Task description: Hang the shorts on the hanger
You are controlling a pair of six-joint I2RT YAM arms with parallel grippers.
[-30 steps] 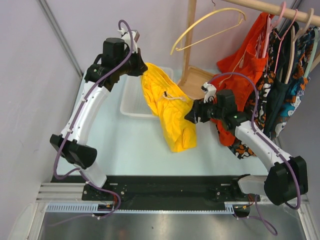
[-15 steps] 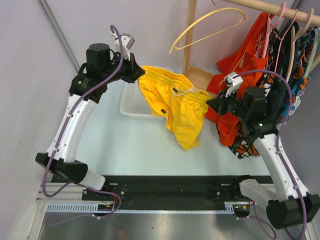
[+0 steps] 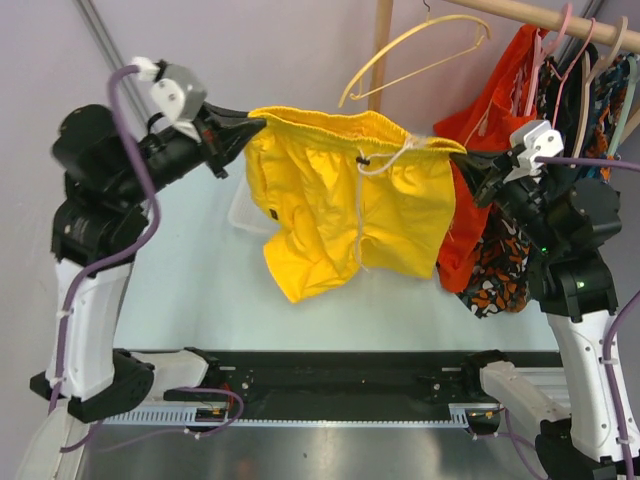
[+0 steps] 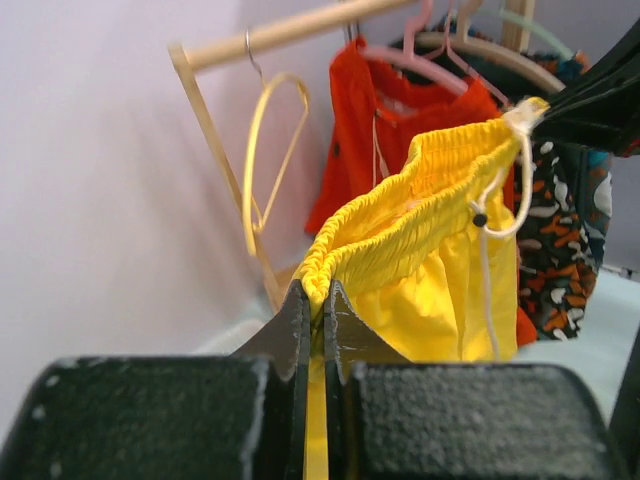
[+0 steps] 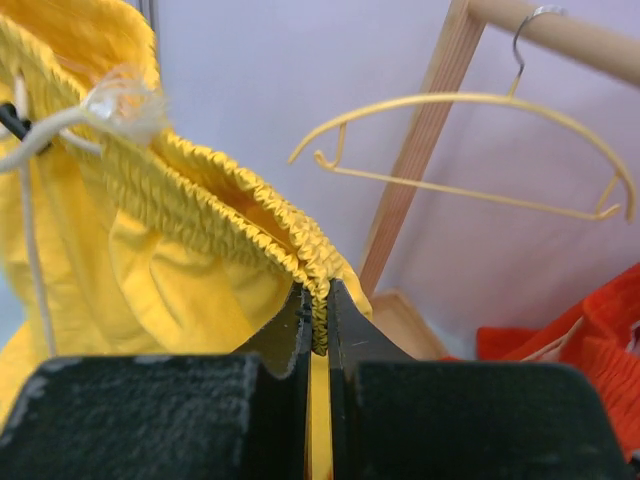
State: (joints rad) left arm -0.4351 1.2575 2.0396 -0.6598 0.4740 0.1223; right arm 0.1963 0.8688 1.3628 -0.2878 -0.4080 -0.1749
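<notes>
Shorts (image 3: 350, 190) hang spread wide in the air above the table (image 3: 200, 290), waistband up, stretched btwn the two arms. L gripper (image 3: 252, 123) is clamped narrow on the left end of the elastic waistband w/ only fabric btwn its fingers, R gripper (image 3: 457, 154) likewise on the right end; the white drawstring dangles at mid-waistband and the left leg hangs lower. Hanger (image 5: 470, 98) hangs bare from the wooden rod (image 3: 540, 15), farther back and above the shorts' right half, apart from them, w/ an orange garment (image 3: 500, 110) to its right.
</notes>
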